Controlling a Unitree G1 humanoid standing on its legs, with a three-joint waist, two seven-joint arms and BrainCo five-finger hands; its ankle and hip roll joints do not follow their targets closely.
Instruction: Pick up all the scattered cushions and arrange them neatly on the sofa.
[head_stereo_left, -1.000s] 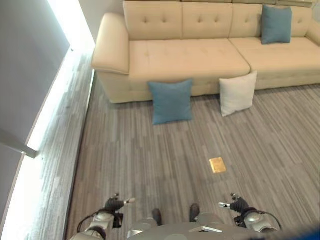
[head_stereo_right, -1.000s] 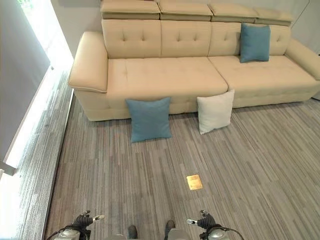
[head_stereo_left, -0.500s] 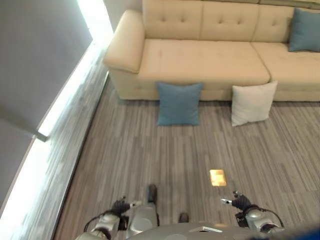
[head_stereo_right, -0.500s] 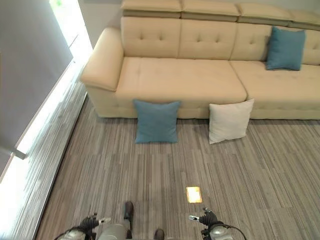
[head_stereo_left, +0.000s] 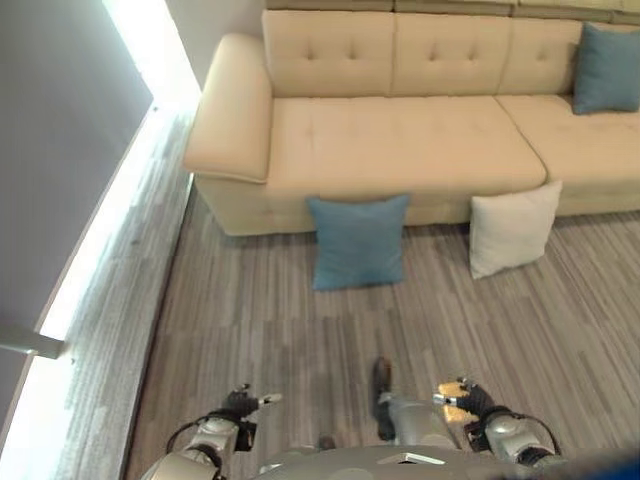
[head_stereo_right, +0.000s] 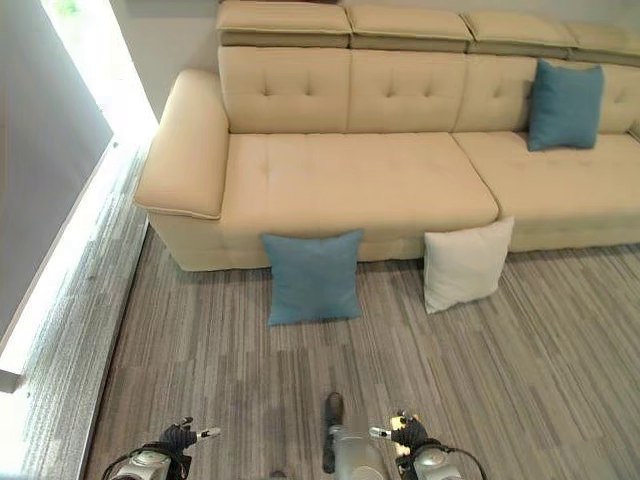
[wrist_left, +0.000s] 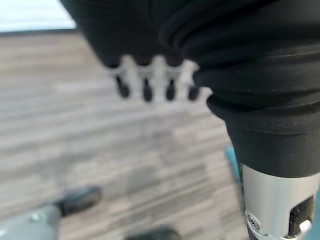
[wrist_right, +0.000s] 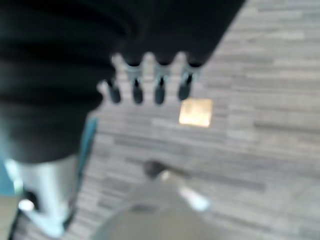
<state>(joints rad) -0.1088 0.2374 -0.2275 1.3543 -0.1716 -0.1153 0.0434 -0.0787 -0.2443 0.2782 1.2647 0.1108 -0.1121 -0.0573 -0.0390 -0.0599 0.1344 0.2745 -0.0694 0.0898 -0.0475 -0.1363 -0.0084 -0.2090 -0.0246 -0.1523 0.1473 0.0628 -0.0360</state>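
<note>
Approaching the sofa (head_stereo_right: 330, 175), the robot holds nothing: left hand (head_stereo_left: 236, 405) and right hand (head_stereo_left: 468, 402) hang near with straight, empty fingers. A blue cushion (head_stereo_right: 312, 277) and, further right, a white cushion (head_stereo_right: 465, 264) lean against the sofa front on the floor; another blue cushion (head_stereo_right: 565, 103) sits on the far right seat. Next it probably must come closer and reach for the floor's blue cushion.

We stand in a living room: beige tufted sofa (head_stereo_right: 340, 170), cushions on its seat and floor, grey striped carpet (head_stereo_right: 520, 350) before it.

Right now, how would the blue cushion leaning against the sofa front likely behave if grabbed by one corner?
The blue cushion looks plump and soft, so it would probably sag and swing. It seems light for its bulk. Propped on the sofa, a nudge may topple it.
</note>
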